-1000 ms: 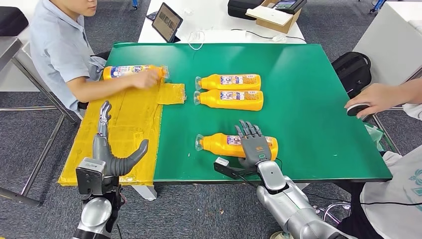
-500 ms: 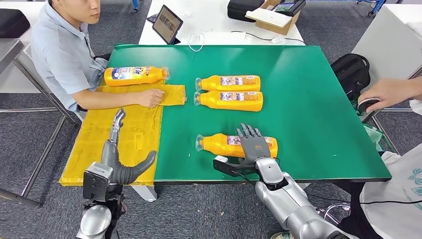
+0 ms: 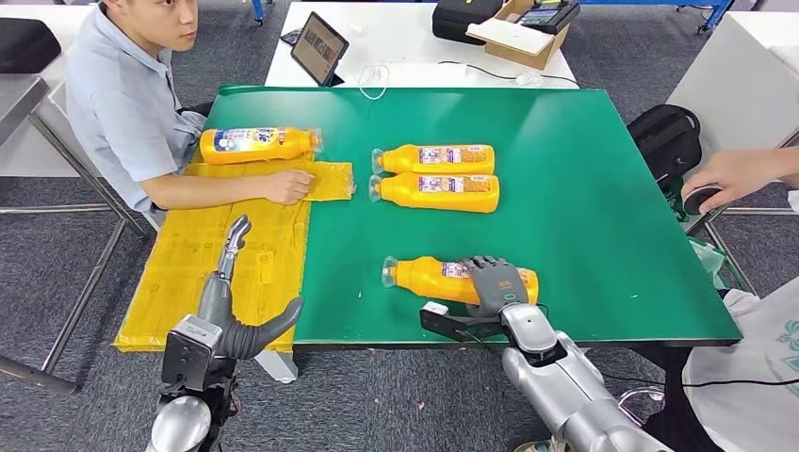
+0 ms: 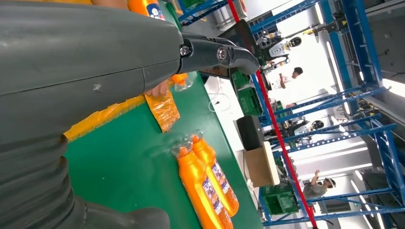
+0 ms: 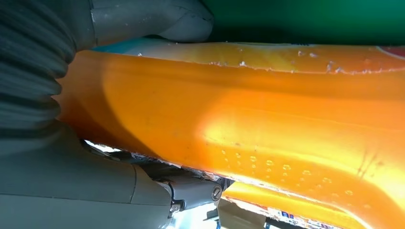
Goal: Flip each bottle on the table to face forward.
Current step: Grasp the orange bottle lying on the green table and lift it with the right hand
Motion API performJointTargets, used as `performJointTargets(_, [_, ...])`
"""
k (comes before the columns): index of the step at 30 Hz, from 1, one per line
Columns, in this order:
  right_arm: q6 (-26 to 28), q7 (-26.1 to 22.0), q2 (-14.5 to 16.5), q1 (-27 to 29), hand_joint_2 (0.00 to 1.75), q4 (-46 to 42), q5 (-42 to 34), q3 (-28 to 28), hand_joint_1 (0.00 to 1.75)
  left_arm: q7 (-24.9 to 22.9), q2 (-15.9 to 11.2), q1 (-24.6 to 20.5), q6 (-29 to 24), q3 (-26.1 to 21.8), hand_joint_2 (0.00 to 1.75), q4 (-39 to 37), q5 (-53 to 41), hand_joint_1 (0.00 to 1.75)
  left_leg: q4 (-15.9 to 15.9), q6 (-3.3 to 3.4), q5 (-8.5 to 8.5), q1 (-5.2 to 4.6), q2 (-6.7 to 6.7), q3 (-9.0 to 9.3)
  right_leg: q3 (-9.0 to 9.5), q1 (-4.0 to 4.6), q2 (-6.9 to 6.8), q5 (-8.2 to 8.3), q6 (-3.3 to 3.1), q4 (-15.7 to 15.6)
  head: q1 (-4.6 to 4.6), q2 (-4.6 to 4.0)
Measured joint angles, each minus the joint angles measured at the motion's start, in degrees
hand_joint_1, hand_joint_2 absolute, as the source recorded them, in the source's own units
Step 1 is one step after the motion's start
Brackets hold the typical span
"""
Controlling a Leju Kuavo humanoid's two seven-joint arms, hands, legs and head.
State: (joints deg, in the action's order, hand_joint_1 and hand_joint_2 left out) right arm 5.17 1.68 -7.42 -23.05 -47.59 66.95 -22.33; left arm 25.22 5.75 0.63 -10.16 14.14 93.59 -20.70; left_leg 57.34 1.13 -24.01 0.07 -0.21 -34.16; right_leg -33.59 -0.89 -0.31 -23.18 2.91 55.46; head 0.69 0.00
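Several orange bottles lie on their sides on the green table (image 3: 584, 207). The nearest bottle (image 3: 429, 278) lies close to the front edge, and my right hand (image 3: 497, 282) grips it, fingers curled over its body. In the right wrist view the bottle (image 5: 267, 124) sits between the thumb (image 5: 157, 19) and the fingers. Two bottles (image 3: 435, 158) (image 3: 438, 190) lie side by side mid-table, also seen from the left wrist (image 4: 203, 186). Another bottle (image 3: 256, 144) lies at the far left by the yellow mat (image 3: 188, 254). My left hand (image 3: 234, 292) hovers open over the mat's near part.
A person sits at the table's left with a hand (image 3: 287, 185) resting on the yellow mat. Another person's hand (image 3: 730, 179) is off the right edge. A white table (image 3: 415, 47) with a tablet and a box stands behind.
My right hand's fingers, spread above the near bottle before, have curled down around it. The person's hand has left the far-left bottle and rests on the mat. My left hand has moved to the right.
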Motion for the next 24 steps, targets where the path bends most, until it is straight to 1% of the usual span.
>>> performJointTargets(3, [-0.54, -2.08, -0.89, 0.02, 1.75, -0.22, -2.63, 0.24, 1.74, 0.28, -0.18, -0.09, 0.37, 0.03, 1.75, -0.01, 0.75, 0.00, -0.01, 0.05, -0.05, 0.00, 0.00, 0.18, 0.20, 0.00, 0.00, -0.05, 0.00, -0.07, 0.00, 0.00])
performJointTargets(8, [-1.02, -9.42, -1.82, 0.48, 1.75, -0.40, -10.70, 2.11, 1.75, 1.09, -0.40, -0.68, 1.05, 0.07, 1.75, -0.45, 3.05, 0.00, -0.01, 0.07, -0.11, 0.01, 0.01, 0.42, 0.50, 0.02, 0.01, -0.10, -0.04, -0.21, -0.03, 0.00])
performJointTargets(11, [-0.85, -13.28, -2.04, 1.71, 1.75, -1.92, -16.41, 3.69, 1.75, 1.71, -0.44, -0.72, 1.18, 0.06, 1.75, -0.72, 5.59, 0.00, -0.02, 0.10, -0.17, 0.02, 0.03, 0.53, 0.64, 0.02, 0.02, -0.10, -0.04, -0.27, -0.03, 0.00])
performJointTargets(16, [-0.26, -15.24, -2.11, 4.38, 1.75, -5.70, -20.78, 5.49, 1.75, 1.91, -0.32, -0.24, 1.50, 0.02, 1.75, -0.74, 9.25, 0.00, -0.02, 0.11, -0.28, 0.02, 0.11, 0.59, 0.69, 0.04, 0.08, -0.03, 0.08, -0.29, -0.03, 0.00])
performJointTargets(19, [2.02, -18.66, -1.37, 7.13, 1.75, -8.99, -25.81, 7.33, 1.75, 1.92, 0.58, 1.31, 3.01, 0.04, 1.75, -0.60, 15.18, 0.00, -0.02, 0.09, -0.34, 0.03, 0.19, 0.54, 0.99, 0.06, 0.12, -0.04, 0.07, -0.28, -0.03, 0.00])
performJointTargets(24, [6.17, -25.48, 1.77, 12.09, 1.75, -15.69, -35.11, 10.63, 1.75, 2.97, 2.38, 5.39, 6.55, 1.63, 1.75, -0.28, 25.97, 0.00, -0.02, 0.09, -0.35, 0.04, 0.31, 0.31, 1.02, 0.06, 0.21, -0.04, 0.07, -0.27, -0.01, 0.00])
